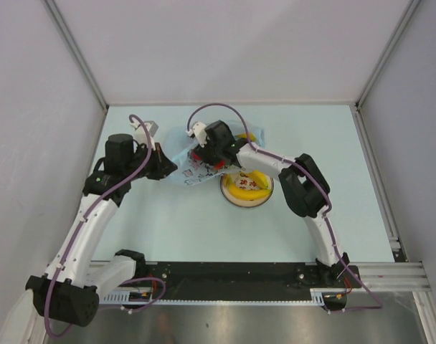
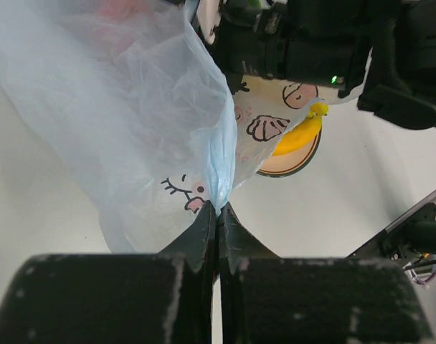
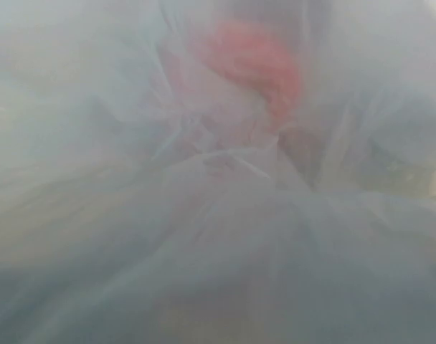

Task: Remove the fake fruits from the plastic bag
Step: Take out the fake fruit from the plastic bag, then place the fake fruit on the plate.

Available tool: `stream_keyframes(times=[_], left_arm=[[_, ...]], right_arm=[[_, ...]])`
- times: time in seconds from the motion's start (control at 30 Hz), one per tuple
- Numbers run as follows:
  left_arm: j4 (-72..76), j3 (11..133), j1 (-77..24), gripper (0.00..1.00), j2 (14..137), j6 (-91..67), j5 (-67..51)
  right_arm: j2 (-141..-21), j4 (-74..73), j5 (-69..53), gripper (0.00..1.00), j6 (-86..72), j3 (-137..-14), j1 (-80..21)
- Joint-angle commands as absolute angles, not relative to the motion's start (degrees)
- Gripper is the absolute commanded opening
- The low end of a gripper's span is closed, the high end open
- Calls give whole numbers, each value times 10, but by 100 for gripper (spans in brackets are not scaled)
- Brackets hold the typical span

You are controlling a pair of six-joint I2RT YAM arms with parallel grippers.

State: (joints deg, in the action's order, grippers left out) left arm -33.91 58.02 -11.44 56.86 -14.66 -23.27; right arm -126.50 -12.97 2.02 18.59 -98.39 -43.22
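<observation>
We see the plastic bag [image 2: 132,129] as translucent pale blue, printed with pink-and-dark cartoon faces and shells. Through its film a fruit [image 3: 254,61] shows as a red blur. The banana [image 2: 300,136] is bright yellow, and its plate [image 2: 286,166] is peach-orange with a dark green rim. The table [image 1: 189,229] is light blue, and the arms [image 1: 96,215] are black and white with purple cables [image 1: 218,106].

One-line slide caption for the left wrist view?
Left claw pinches the plastic bag edge; banana on the plate behind.
</observation>
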Motion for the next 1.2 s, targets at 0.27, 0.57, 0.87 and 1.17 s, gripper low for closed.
stream_keyframes(times=[0.27,0.57,0.87,1.17], left_arm=[[-224,591,-111,0,593,-162,-250],[-203,585,-111,1,592,-168,-237],[-202,582,-112,0,587,-171,-236],[-207,584,-110,0,591,-170,-236]], right_arm=[[-978,-241,-134,27,211,-928,-444],[-815,-342,-157,25,300,-763,-443],[-857,-321,-115,22,361,-718,-441],[-976,-204,-50,20,396,-714,-424]])
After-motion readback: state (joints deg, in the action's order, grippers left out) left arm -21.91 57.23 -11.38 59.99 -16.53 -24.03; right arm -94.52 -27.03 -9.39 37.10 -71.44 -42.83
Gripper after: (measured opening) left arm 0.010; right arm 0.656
